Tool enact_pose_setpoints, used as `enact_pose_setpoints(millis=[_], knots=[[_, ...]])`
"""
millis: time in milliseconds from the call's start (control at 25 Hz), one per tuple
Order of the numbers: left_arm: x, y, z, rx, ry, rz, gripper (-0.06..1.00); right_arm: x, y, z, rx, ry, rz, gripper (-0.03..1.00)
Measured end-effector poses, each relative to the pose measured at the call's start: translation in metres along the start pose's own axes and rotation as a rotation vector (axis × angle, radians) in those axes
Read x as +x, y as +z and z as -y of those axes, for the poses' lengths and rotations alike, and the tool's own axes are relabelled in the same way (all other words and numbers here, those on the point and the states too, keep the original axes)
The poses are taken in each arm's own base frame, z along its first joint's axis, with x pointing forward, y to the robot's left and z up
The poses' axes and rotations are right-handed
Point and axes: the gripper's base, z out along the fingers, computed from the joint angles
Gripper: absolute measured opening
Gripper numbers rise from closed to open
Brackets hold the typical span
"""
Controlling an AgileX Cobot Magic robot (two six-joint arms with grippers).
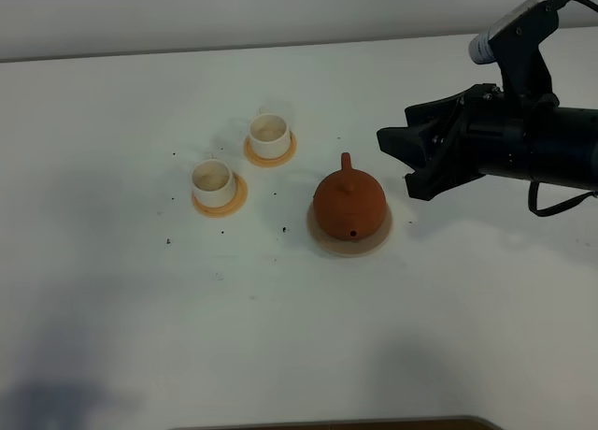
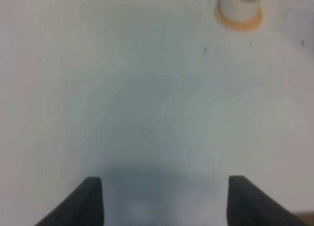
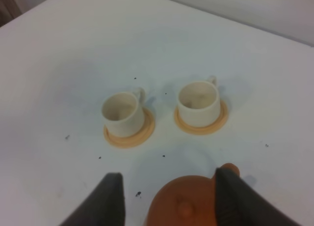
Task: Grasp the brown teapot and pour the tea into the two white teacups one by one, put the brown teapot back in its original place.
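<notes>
Both jaws gape, empty. Right gripper (image 1: pixel 396 164) hangs beside the squat matte clay brown teapot (image 1: pixel 349 204) on its pale round saucer (image 1: pixel 381 236); left gripper (image 2: pixel 165 199) shows only from its wrist. White cylindrical nearer teacup (image 1: pixel 212 180) and farther teacup (image 1: pixel 268 134) top orange coasters (image 1: pixel 237 202).

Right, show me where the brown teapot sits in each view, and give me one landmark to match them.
Exterior high: brown teapot right of centre, on its pale saucer.
Left wrist: not in it.
Right wrist: close to the camera, seen between the fingers of the open right gripper.
Shared landmark: the white teacup nearer the exterior camera, on its orange coaster, in all three.
</notes>
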Motion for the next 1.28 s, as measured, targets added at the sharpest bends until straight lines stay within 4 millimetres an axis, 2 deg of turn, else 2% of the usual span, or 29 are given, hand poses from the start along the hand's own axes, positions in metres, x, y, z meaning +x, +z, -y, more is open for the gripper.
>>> enact_pose_setpoints(millis=[360, 800, 1040, 1280], knots=[[0.001, -0.002, 0.001, 0.011, -0.004, 0.020, 0.57, -0.004, 0.004, 0.001, -0.013, 0.042, 0.013, 0.45], [0.001, -0.002, 0.001, 0.011, 0.006, 0.019, 0.57, -0.049, 0.037, 0.021, -0.029, 0.117, 0.005, 0.45], [0.001, -0.002, 0.001, 0.011, 0.009, 0.019, 0.57, -0.070, 0.064, 0.033, -0.080, 0.142, -0.163, 0.45], [0.001, -0.002, 0.001, 0.011, 0.010, 0.019, 0.57, -0.075, 0.092, 0.055, -0.030, 0.175, -0.384, 0.45]])
